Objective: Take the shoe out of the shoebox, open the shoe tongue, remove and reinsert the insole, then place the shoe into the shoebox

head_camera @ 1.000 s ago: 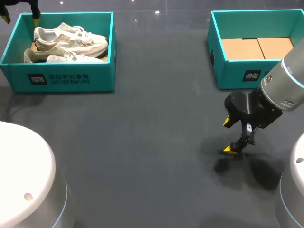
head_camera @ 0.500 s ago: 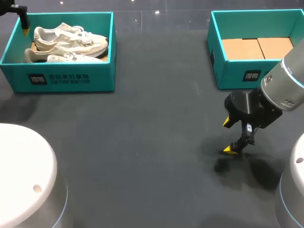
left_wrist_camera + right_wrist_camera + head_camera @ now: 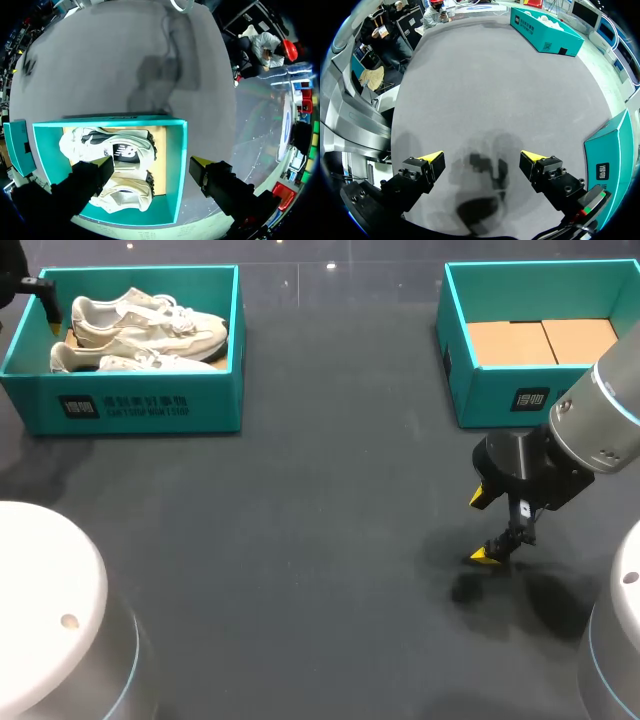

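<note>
1. Now two white shoes (image 3: pixel 150 330) lie side by side in the teal shoebox (image 3: pixel 140 410) at our left.
2. Our left gripper (image 3: pixel 152 164) hangs over that box, fingers wide apart, holding nothing.
3. Our right gripper (image 3: pixel 483 527) is spread open and empty too, low over the table (image 3: pixel 300 540).
4. We think a shoe is light and soft, so it may bend.
5. We think the firm heel or the side by the sole is best to pinch.
</note>
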{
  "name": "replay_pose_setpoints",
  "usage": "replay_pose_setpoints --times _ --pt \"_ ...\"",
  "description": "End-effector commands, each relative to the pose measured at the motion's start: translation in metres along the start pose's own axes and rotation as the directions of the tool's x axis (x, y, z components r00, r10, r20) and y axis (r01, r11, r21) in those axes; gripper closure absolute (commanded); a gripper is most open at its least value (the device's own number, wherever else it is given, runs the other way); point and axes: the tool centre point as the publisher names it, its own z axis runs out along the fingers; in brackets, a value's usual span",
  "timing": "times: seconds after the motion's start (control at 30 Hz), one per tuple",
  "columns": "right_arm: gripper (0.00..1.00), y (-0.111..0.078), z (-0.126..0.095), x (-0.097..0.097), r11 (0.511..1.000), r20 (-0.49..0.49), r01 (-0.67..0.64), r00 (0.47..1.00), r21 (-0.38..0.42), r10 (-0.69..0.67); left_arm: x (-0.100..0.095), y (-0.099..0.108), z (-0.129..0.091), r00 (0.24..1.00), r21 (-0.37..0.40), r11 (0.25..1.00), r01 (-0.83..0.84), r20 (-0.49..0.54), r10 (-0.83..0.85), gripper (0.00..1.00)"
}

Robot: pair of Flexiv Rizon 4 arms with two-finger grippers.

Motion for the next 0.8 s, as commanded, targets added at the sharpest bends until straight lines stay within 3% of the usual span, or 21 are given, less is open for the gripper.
replay_pose_setpoints --times 0.03,0.8 --pt "0.0 -0.001 0.001 0.002 1.0 0.004 0.0 1.0 0.0 0.0 -0.001 0.006 0.013 1.0 -0.041 0.999 0.0 -0.004 0.0 0.0" --pt "0.0 -0.001 0.001 0.002 1.0 0.004 0.0 1.0 0.0 0.0 -0.007 0.034 0.06 1.0 0.017 1.0 -0.025 -0.002 0.025 0.0"
